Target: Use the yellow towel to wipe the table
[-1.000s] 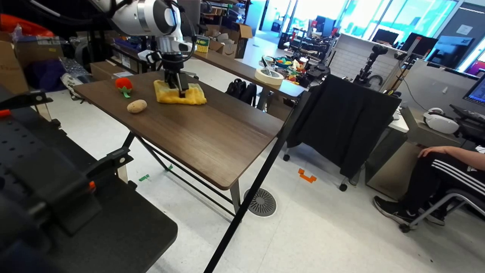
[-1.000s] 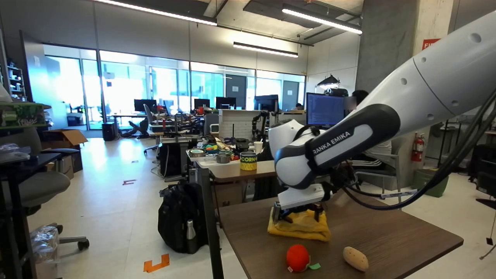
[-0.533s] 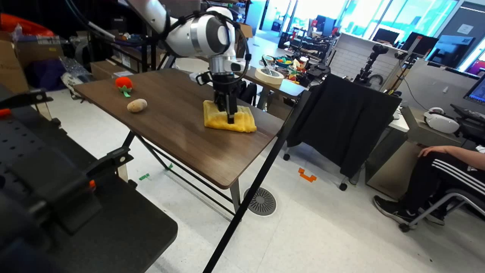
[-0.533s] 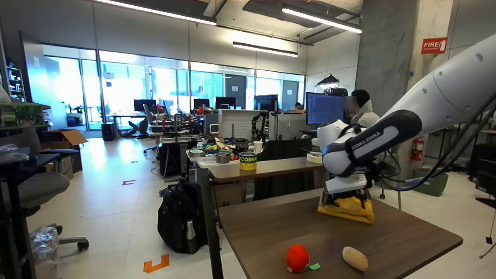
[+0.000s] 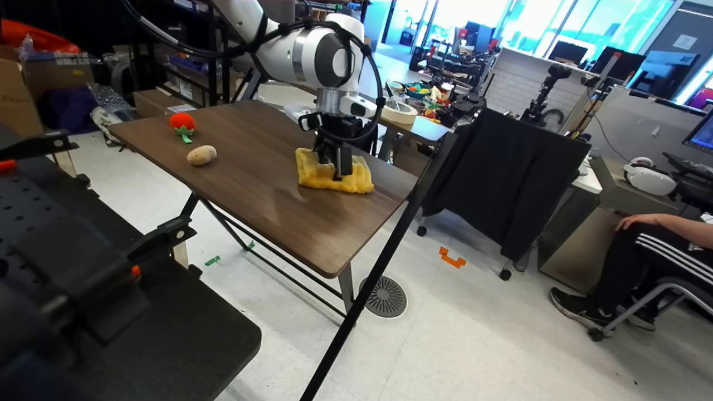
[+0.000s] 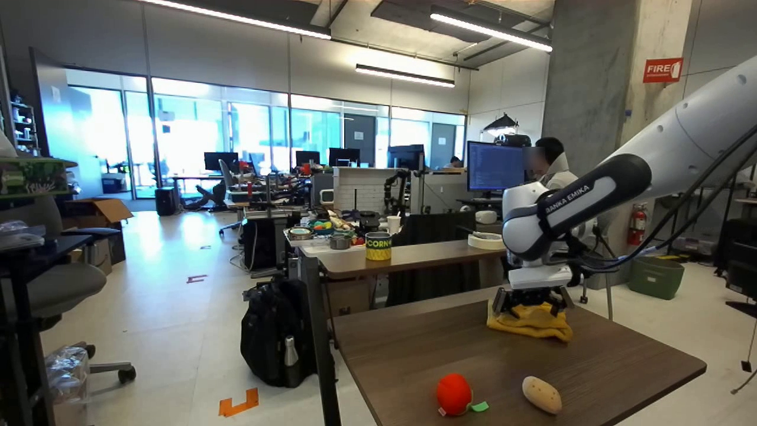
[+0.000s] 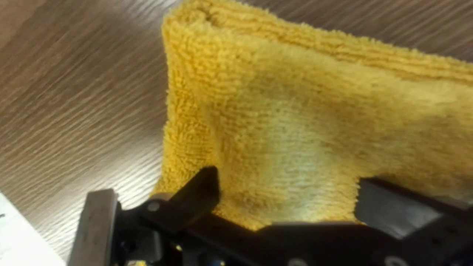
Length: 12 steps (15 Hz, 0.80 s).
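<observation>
Yellow towel (image 7: 292, 111): slid along the worktop (image 5: 267, 184), near its long edge.
Jaws: apart, pressing it.
Wiping: seemed partly done.

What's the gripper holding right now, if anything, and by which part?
Nothing is held: the gripper stands open, its fingertips apparently pressing on top of the yellow towel, not pinching it.

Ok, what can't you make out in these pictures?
Underside of the yellow towel and the table beneath: hidden by the towel in every view.
Monitor, screen contents: too small in an exterior view.
Face of the person beside it: blurred in an exterior view.
Head of the seated person: cut off by the right edge in an exterior view.
</observation>
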Tool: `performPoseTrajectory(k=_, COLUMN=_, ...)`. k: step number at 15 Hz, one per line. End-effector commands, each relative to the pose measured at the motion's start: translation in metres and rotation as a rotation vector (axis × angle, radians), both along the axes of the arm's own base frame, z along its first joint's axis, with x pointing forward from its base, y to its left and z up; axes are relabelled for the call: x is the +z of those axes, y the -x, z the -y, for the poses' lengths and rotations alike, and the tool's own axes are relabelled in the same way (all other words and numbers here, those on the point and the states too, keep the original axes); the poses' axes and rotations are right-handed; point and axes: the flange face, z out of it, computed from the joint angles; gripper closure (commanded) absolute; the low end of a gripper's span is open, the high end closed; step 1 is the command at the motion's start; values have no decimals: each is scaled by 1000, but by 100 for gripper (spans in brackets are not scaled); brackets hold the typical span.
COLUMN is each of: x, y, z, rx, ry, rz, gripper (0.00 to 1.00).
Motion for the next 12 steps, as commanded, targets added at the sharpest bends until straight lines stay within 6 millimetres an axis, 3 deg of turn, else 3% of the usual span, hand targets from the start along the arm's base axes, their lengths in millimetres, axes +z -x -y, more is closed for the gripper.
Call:
performPoseTrajectory(k=1, x=5, y=8, z=-68, rx=156, ry=-113, rz=28, gripper=0)
performPoseTrajectory(k=4, x=44, y=8, z=-115, rx=237, ry=-157, rz=114, gripper=0)
performPoseTrajectory(k=7, x=86, y=9, z=-147, rx=280, ry=-218, rz=232, gripper=0)
performPoseTrajectory(k=11, x=138, y=24, z=-165, rx=265, ry=-311, rz=293, gripper=0)
performPoseTrajectory(k=12, x=113, y=5, z=-168, rx=262, ry=-273, rz=282, gripper=0)
